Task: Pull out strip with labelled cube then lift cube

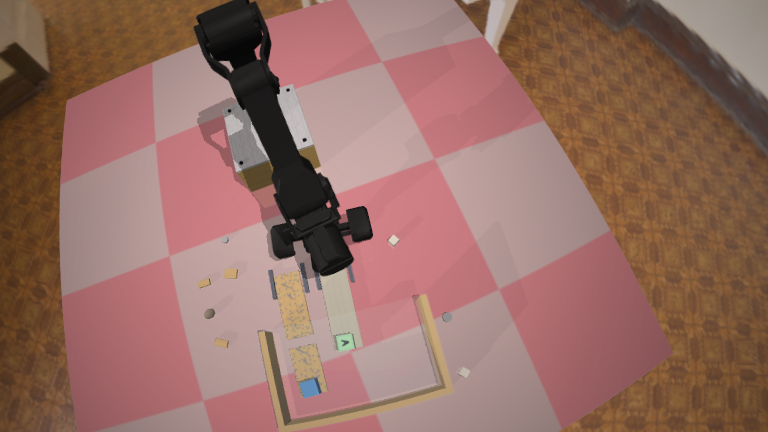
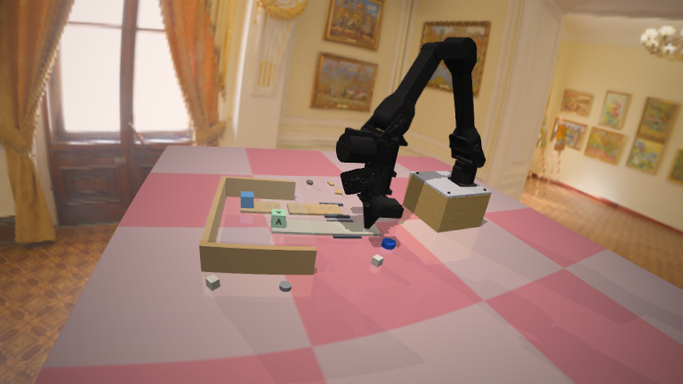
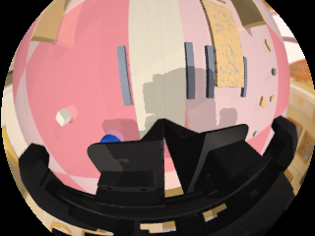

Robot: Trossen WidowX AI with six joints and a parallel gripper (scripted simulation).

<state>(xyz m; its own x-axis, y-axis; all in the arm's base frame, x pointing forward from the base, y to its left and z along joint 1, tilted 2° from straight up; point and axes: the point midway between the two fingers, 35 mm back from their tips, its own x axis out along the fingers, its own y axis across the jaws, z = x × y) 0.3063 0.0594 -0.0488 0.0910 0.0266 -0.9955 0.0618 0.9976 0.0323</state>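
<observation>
Checkered table (image 1: 543,342) (image 2: 403,329); wooden tray (image 1: 368,406) (image 2: 257,260) surrounds both cubes (image 1: 344,342) (image 1: 309,387) (image 2: 278,219) (image 2: 246,199); end effector (image 1: 334,271) (image 2: 370,226) (image 3: 161,122) narrow.

- Low wooden walls (image 1: 362,407) (image 2: 259,260) bar three sides around the cubes.
- The side facing the arm's base — no wall — leaves a way in.

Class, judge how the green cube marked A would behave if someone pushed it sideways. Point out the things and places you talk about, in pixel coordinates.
The green cube (image 1: 344,342) (image 2: 278,219) would probably slide rather than roll, since its faces are flat. It looks about as wide as tall, so a low push seems unlikely to tip it. Its crisp edges suggest something stiff.
</observation>
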